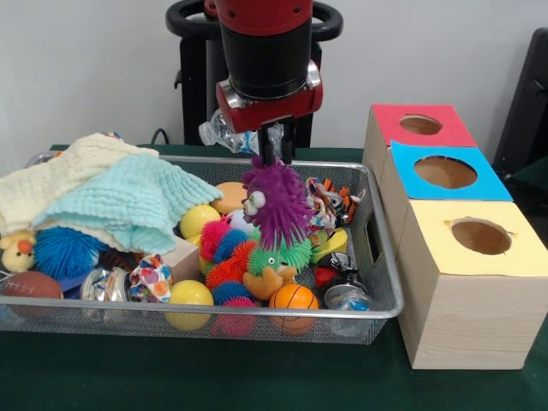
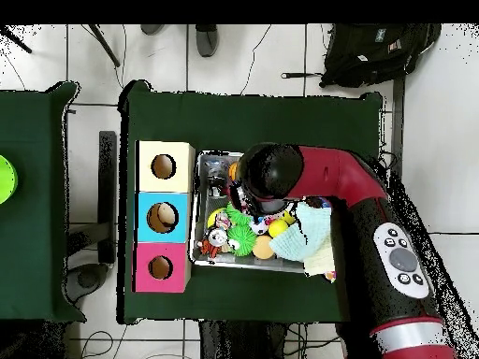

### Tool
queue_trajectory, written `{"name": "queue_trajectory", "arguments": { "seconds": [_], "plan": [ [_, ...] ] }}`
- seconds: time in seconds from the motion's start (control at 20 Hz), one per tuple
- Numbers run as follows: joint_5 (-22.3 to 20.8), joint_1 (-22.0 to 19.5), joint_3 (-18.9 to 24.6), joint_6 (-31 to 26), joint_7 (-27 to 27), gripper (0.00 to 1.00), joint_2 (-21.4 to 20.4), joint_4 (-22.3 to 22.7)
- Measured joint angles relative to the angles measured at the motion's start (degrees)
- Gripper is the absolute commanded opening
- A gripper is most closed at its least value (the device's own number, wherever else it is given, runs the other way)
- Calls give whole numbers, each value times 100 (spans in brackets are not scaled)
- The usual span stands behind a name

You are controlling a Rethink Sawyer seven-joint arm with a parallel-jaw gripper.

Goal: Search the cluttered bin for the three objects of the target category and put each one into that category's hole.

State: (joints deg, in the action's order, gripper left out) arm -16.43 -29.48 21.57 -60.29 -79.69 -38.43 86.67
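Observation:
The silver wire-mesh bin (image 1: 257,315) is full of toys; it also shows in the overhead view (image 2: 200,251). My gripper (image 1: 272,152) hangs over the bin's middle, shut on the top of a purple spiky toy (image 1: 276,205) with googly eyes. One clear crinkly bottle (image 1: 219,132) shows just left of the gripper, up against it. Another clear bottle (image 1: 345,296) lies in the near right corner. A third crinkly clear piece (image 1: 103,284) lies near the front left. In the overhead view the arm (image 2: 271,174) hides the gripper.
Three wooden boxes with holes stand right of the bin: red top (image 1: 421,125), blue top (image 1: 445,172), yellow top (image 1: 481,236). Cream and mint cloths (image 1: 128,197) cover the bin's left part. Balls, spiky toys and a tiger toy (image 1: 330,204) fill the rest.

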Motion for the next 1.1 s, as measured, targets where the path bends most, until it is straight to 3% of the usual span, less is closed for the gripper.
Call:
{"name": "queue_trajectory", "arguments": {
  "seconds": [0.65, 1.1],
  "plan": [
    [240, -55, -849, 993, -256, 0, -599, 1410],
    [397, -97, -1256, 1247, -256, 0, -712, 1998]
  ]
}}
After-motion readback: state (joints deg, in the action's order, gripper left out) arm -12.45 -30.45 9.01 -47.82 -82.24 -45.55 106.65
